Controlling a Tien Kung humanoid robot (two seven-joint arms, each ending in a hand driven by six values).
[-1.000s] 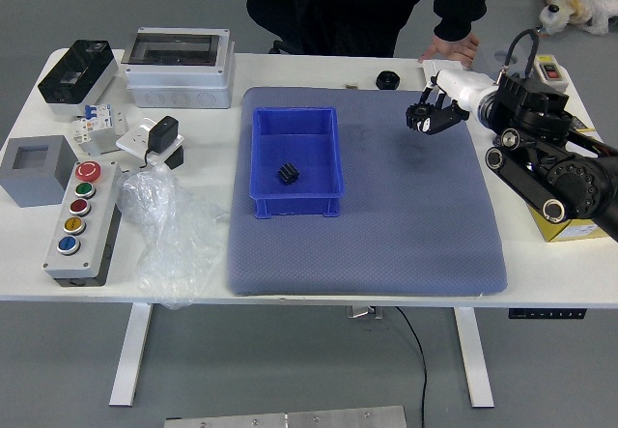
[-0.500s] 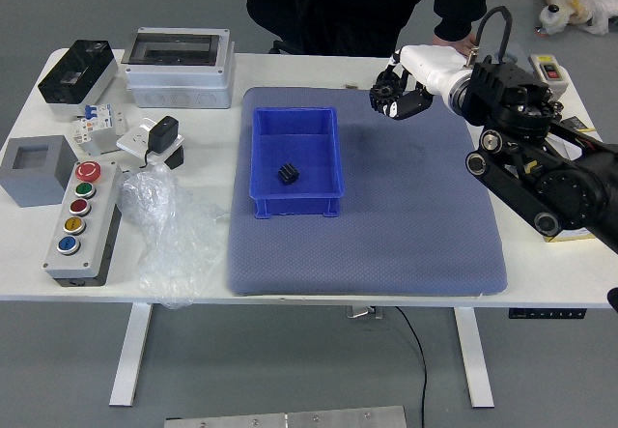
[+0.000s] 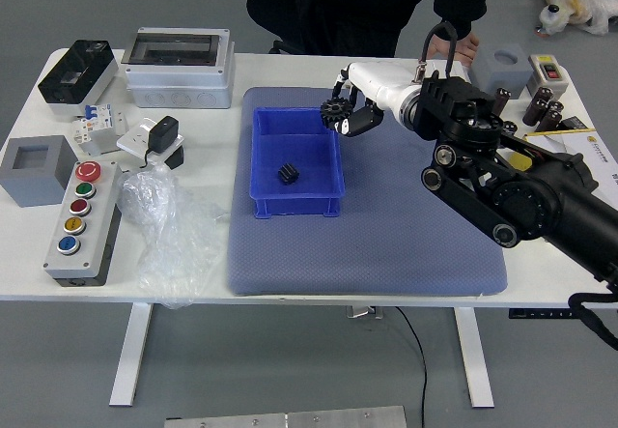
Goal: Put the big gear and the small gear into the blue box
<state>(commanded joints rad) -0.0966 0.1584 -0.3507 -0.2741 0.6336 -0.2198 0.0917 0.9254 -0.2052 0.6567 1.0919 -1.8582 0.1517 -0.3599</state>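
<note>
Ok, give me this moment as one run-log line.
right robot hand: holding big gear | big gear: by blue box's far right corner, not placed | small gear: in box

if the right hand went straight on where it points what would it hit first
Probably the blue box, near its far right corner, with the big gear in the right hand leading. Height is unclear, so it might pass above.

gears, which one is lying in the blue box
The small black gear, on the floor of the blue box; the big one is held by the right hand.
</note>
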